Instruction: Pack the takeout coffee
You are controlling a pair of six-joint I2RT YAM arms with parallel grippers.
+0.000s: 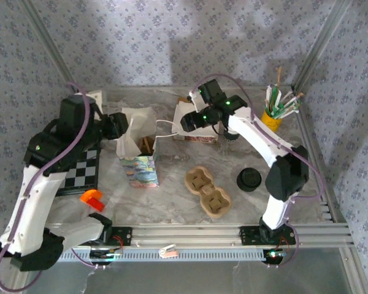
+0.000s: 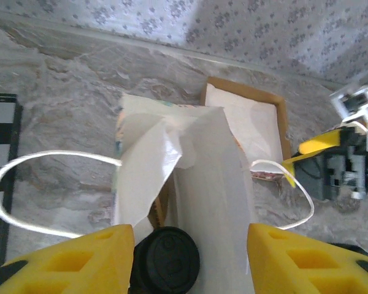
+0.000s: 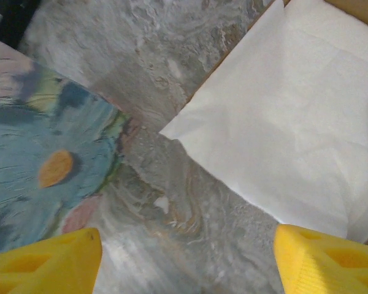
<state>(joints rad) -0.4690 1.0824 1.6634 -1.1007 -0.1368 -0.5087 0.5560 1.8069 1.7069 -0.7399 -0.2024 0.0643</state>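
Nearest the lens, the left gripper (image 2: 187, 245) shows its two yellow fingers (image 2: 80, 260) standing well apart at 6 o'clock of the wrist view. They are wider than the cup between them and, as far as we can see, grip nothing.

The takeout coffee (image 2: 165, 260) sits in that gap, close against the finger at 7 o'clock and clear of the one at 5 o'clock. It is at the open mouth of the white paper bag (image 2: 208, 184); we cannot tell how deep it rests. Its round black lid faces us, with a raised rim and small moulded marks. The cup's sides are hidden, so we judge it upright, its long axis running down away from the fingers.

The left arm is plainly the nearer. The right gripper (image 3: 187, 251) hangs with jaws wide and nothing between them over the marble table (image 3: 172, 73). It is at the corner of the cardboard box of white paper (image 2: 282, 128), at 2 o'clock of the bag.

Seen from overhead, a pulp cup carrier (image 1: 207, 191) lies at 4 o'clock of the bag. Any next move on the cup, we judge, falls to the left gripper, along that axis.
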